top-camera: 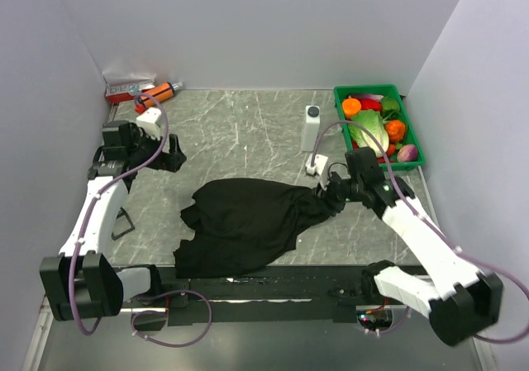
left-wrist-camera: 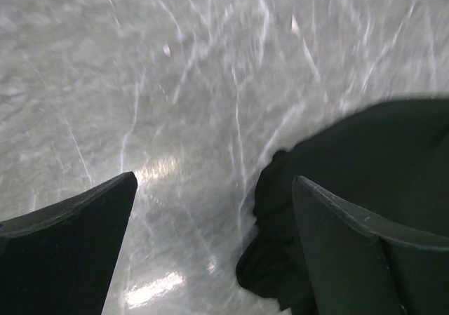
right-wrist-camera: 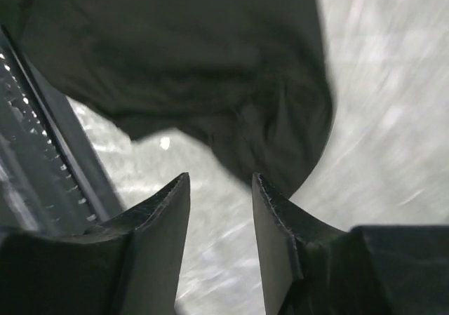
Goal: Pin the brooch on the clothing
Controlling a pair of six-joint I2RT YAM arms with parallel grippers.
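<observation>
The clothing, a black T-shirt point(top-camera: 248, 222), lies crumpled in the middle of the marble table; no lettering shows. I cannot make out the brooch in any view. My left gripper point(top-camera: 169, 154) is open and empty above bare table, left of and behind the shirt. In the left wrist view point(left-wrist-camera: 214, 178) its jaws stand wide apart, with a shirt edge point(left-wrist-camera: 365, 175) at the right. My right gripper point(top-camera: 326, 196) is at the shirt's right end. In the right wrist view point(right-wrist-camera: 220, 178) it is open with nothing between the jaws, and the shirt fold point(right-wrist-camera: 210, 62) lies just beyond the fingertips.
A green tray point(top-camera: 417, 152) of toy vegetables stands at the back right. A white container point(top-camera: 312, 127) with a dark round top stands behind the shirt. Red and orange items point(top-camera: 153, 92) lie at the back left. A black rail point(top-camera: 273, 284) runs along the near edge.
</observation>
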